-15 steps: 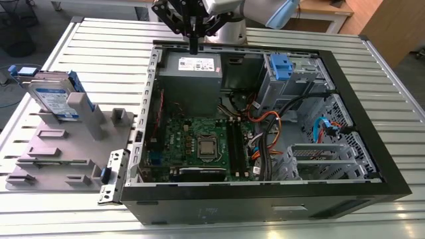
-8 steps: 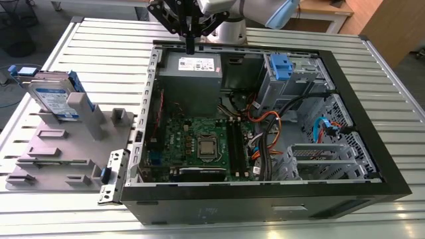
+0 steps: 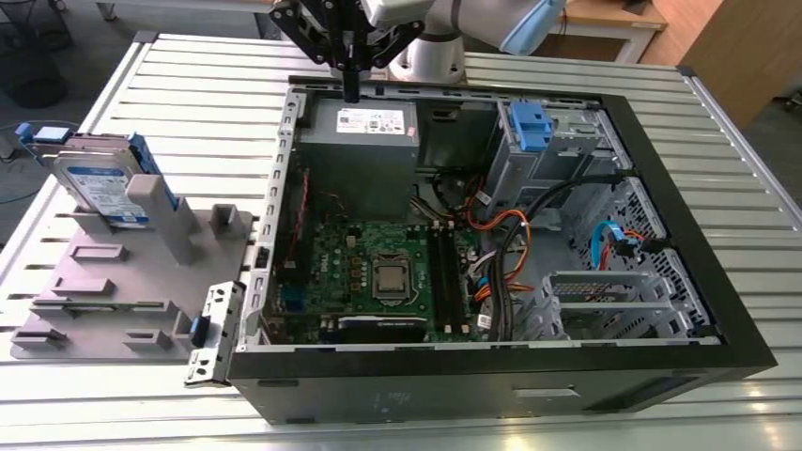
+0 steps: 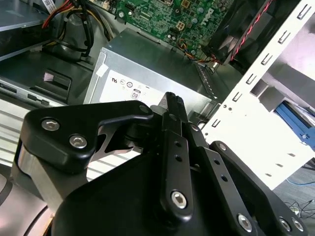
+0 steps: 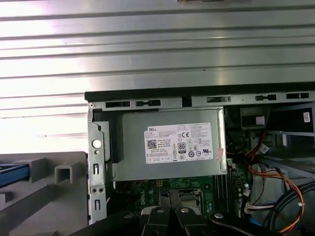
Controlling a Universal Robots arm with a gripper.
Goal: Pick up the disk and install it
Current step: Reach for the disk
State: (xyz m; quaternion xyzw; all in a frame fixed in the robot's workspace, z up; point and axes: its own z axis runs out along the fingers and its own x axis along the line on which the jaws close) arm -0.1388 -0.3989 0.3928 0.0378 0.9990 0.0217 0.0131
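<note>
- Your black claw (image 3: pixel 352 92) hangs with its fingers together and empty, just above the grey power supply box (image 3: pixel 361 141) inside the open black computer case (image 3: pixel 439 399).
- The silver rectangular disk (image 3: pixel 107 188), with its blue-and-white label, stands upright in a grey plastic holder (image 3: pixel 113 282) on the slatted metal worktop (image 3: pixel 188 85). It is well apart from the claw, at the exterior view's left.

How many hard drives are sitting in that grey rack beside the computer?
1: the disk stands on edge at the far end of the grey rack, to the exterior view's left of the computer case. Another might be hidden behind it.
</note>
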